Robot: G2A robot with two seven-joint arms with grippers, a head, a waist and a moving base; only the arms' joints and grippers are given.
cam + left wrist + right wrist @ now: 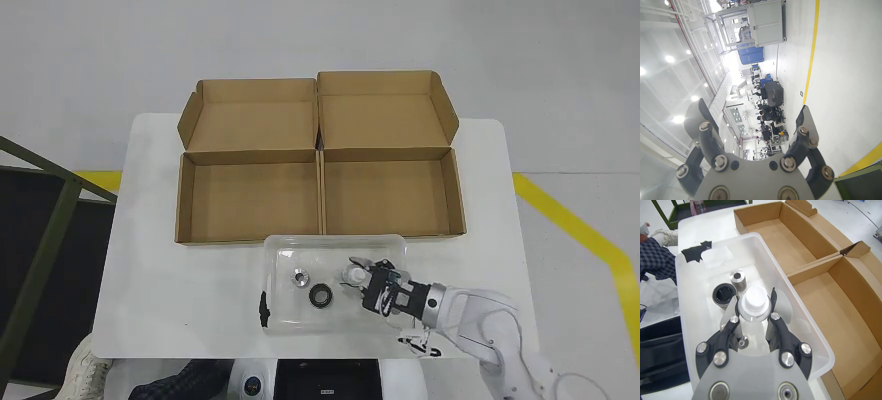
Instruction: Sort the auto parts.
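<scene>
A clear plastic bin [335, 239] sits at the table's near edge, and my right gripper [358, 272] is above it. Its fingers are shut on a small clear plastic bottle with a white cap, one on each side of the bottle's round body. Just beyond stand a silver metal cylinder [738, 280] and a black ring-shaped bushing [724, 294], both upright on the bin floor [696, 306]. A small metal piece [743, 343] lies under the gripper's body. My left gripper [753, 109] is open with nothing between its fingers, facing out into the room.
Two open cardboard boxes, left [250, 200] and right [392, 195], stand side by side just behind the bin, lids folded back. Black tape [693, 252] sticks to the bin's left end wall. Bare white table [150, 280] lies on both sides.
</scene>
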